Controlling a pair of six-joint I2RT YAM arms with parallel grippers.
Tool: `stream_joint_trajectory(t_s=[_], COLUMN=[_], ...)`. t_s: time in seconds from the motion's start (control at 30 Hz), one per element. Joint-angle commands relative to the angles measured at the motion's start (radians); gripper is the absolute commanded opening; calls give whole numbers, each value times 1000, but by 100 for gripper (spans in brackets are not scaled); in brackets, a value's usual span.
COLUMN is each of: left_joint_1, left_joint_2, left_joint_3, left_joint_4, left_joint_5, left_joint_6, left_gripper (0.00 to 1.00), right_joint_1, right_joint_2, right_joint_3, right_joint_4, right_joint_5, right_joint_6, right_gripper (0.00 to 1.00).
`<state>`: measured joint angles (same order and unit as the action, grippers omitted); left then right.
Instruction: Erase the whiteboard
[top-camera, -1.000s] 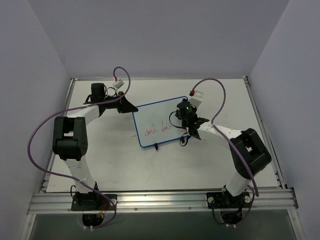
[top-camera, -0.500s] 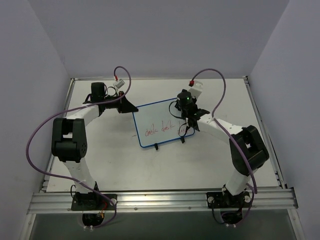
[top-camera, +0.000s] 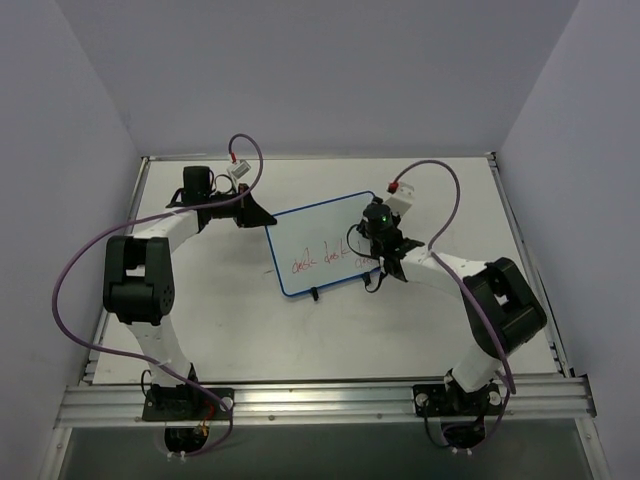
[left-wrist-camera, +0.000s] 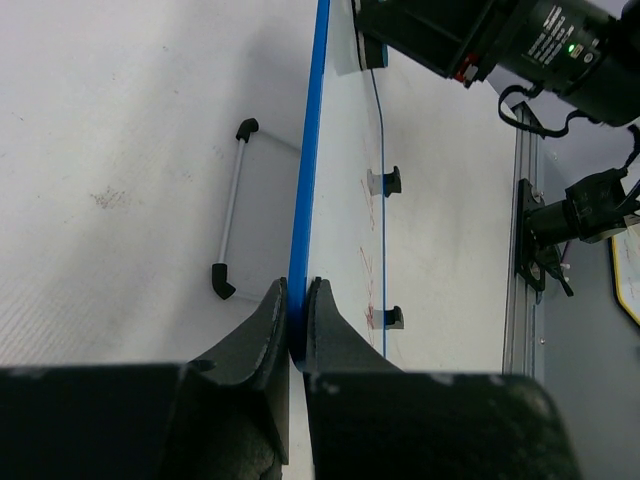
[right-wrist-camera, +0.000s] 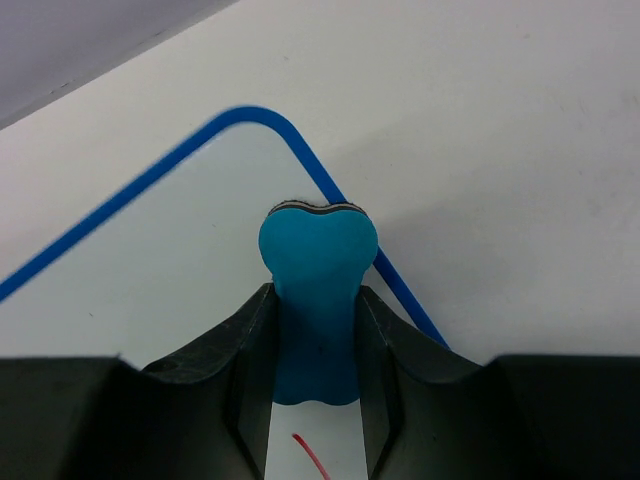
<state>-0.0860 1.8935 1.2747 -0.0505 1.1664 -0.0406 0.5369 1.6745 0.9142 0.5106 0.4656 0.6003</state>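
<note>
- My right gripper (right-wrist-camera: 316, 292) is clamped on a small blue bone-shaped eraser (right-wrist-camera: 318, 258), one finger on each side of its narrow waist. Its rounded head pokes out ahead of the fingertips.
- In the right wrist view the eraser's head sits just below the rounded corner of the whiteboard (right-wrist-camera: 150, 250), overlapping the frame's right side. A short red pen stroke (right-wrist-camera: 310, 455) shows below it at the bottom centre.
- My left gripper (left-wrist-camera: 297, 290) is pinched shut on the board's thin blue edge, which runs straight up the left wrist view between the two dark fingers.
- The small rectangular white whiteboard, with its thin blue rounded-corner frame, lies skewed in the middle of the top view on the white table (top-camera: 220, 310). It sits between my two grippers.
- Red handwritten words (top-camera: 320, 260) run across its lower half, and the upper half is bare white.
- Two small black feet (top-camera: 313, 293) stick out from its lower edge.
- My left arm rises from the lower left, bends at the left side and reaches right to the board's upper left corner.
- My right arm rises from the lower right, bends at the right side and reaches up-left to the board's right edge.
</note>
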Motion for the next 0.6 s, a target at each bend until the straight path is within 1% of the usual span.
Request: stream_joint_trajectory(t_s=[0.0, 0.1, 0.17, 0.3, 0.4, 0.43, 0.53, 0.57], left_joint_1=[-23, -23, -23, -23, -23, -23, -26, -26], left_joint_2=[-13, -19, -17, -16, -25, -28, -31, -31], left_joint_3=[-5, -5, -3, -3, -6, -6, -8, -8], left_joint_4=[14, 14, 12, 12, 12, 12, 12, 12], left_joint_5=[-48, -50, -50, -45, -48, -47, -47, -50], left_joint_6=[133, 136, 134, 133, 136, 136, 134, 136], left_gripper=[2, 2, 2, 2, 2, 2, 2, 2], right_joint_1=[-9, -8, -8, -2, -6, -8, -11, -11], right_joint_2=[13, -22, -45, -62, -59, -49, -16, 7], right_joint_3=[-192, -317, -356, -342, -237, -157, -23, 59], right_joint_4=[-51, 2, 43, 39, 2, -24, -78, -90], right_joint_5=[-7, -21, -41, -45, -36, -32, -15, -10], right_joint_6=[82, 157, 177, 173, 132, 95, 24, 10], right_gripper=[0, 0, 0, 0, 0, 0, 0, 0])
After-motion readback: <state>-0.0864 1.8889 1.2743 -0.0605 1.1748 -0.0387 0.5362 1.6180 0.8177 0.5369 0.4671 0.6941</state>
